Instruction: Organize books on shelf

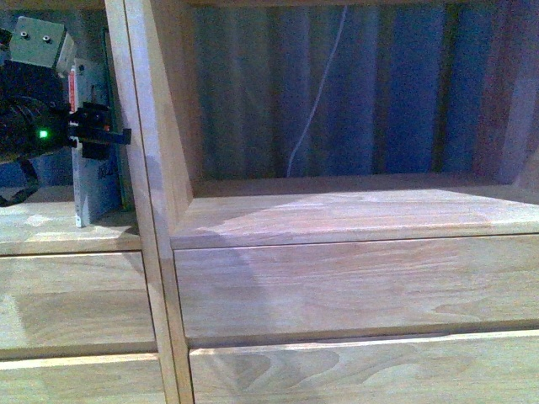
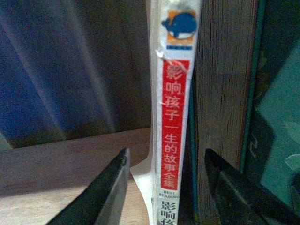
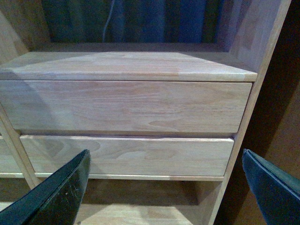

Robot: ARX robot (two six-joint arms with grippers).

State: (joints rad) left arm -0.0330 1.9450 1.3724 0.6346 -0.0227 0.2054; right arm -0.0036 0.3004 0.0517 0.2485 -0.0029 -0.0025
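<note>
Left gripper (image 2: 166,180) is standing wide, jaws straddling the paperback (image 2: 172,126) spine without pinching it, as far as the left wrist view shows. The paperback is standing upright in the left cubby of the shelf (image 1: 354,210), pressed against the central divider (image 1: 139,168); a slim dark-green book (image 2: 192,140) is showing as an edge between it and the wood. Front view: this cluster is sitting at ten o'clock. Right gripper (image 3: 164,187) is hanging wide and empty, facing the drawer fronts (image 3: 126,105). Judgement: placement looks nearly done; release and withdrawal are remaining.
</note>
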